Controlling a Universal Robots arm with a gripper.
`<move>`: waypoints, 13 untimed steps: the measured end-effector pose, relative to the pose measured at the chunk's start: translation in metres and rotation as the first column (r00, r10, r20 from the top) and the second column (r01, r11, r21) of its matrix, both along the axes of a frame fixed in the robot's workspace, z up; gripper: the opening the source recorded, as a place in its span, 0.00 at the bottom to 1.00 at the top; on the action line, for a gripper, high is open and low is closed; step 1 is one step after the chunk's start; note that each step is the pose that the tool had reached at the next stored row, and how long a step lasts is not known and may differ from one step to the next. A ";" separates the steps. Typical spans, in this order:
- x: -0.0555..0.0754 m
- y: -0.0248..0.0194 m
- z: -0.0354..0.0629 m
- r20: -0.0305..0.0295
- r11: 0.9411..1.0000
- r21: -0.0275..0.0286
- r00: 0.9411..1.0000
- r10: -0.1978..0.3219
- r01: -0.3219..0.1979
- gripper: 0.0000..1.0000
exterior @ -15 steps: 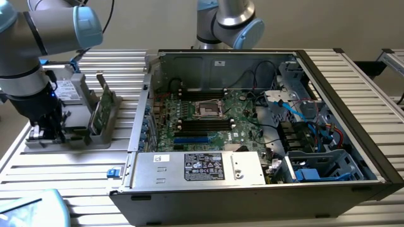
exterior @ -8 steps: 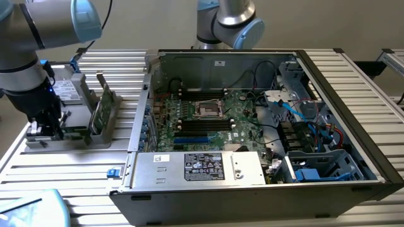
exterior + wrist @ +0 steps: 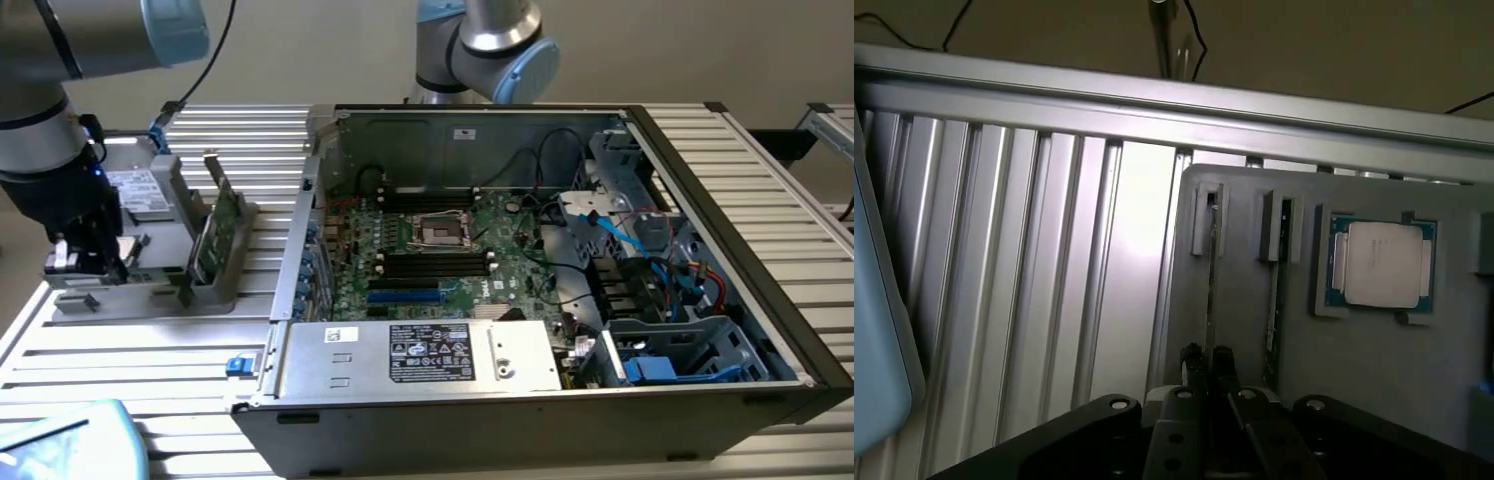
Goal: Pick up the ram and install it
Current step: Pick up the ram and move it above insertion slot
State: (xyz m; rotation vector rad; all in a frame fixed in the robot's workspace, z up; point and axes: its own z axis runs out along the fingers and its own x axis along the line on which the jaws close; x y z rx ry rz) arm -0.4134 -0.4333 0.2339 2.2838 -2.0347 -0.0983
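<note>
Inspecting remotely: black pincer is hanging right at the thin ram standing edgewise in a matte grey slotted holder on the ribbed metal surface; I cannot tell its grip.

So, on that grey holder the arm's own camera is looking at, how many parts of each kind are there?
On the grey holder:
Ram sticks, standing on edge in slots: 2
Processor chip, lying flat: 1
Total: 3

Ribbed aluminium counter carries open black computer case with green motherboard and silver power-supply box; beside it, grey fixture plate bearing silver processor chip, upright green circuit card nearby.
</note>
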 end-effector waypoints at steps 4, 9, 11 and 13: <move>0.003 -0.0001 0.0147 0.000 1.000 0.002 1.000 0.000 0.000 0.14; 0.012 -0.0002 0.0285 -0.003 1.000 0.006 1.000 0.000 0.000 0.14; 0.017 -0.0003 0.0340 -0.004 1.000 0.008 1.000 0.000 0.000 0.14; 0.023 -0.0005 0.0398 -0.006 1.000 0.010 1.000 0.000 0.000 0.14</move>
